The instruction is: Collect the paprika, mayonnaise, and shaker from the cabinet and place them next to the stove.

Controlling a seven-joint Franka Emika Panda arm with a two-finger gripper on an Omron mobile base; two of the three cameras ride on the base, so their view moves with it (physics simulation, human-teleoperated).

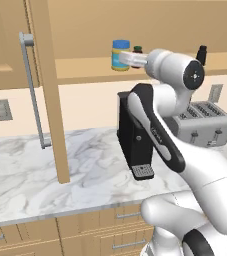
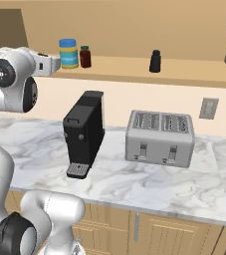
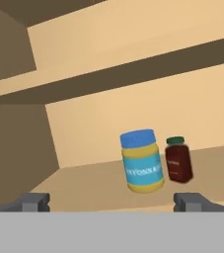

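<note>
Cabinet [image 2: 184,74] shelf: mayonnaise [image 3: 142,161] beside paprika [image 3: 178,159], nearly touching; shaker [image 2: 155,61] well apart. Jaws wide open, empty (fingertips [image 3: 32,201] short of the jars). Below, on table [image 2: 149,184]: coffee machine [image 2: 84,133], toaster [image 2: 159,138].

White-grey marble counter [image 2: 149,187] sitting over light wood drawers [image 1: 85,235]; black coffee machine [image 2: 84,132] and silver toaster [image 2: 159,138] standing on it, beige wall [image 2: 149,97] carrying grey outlets [image 2: 208,108].
</note>
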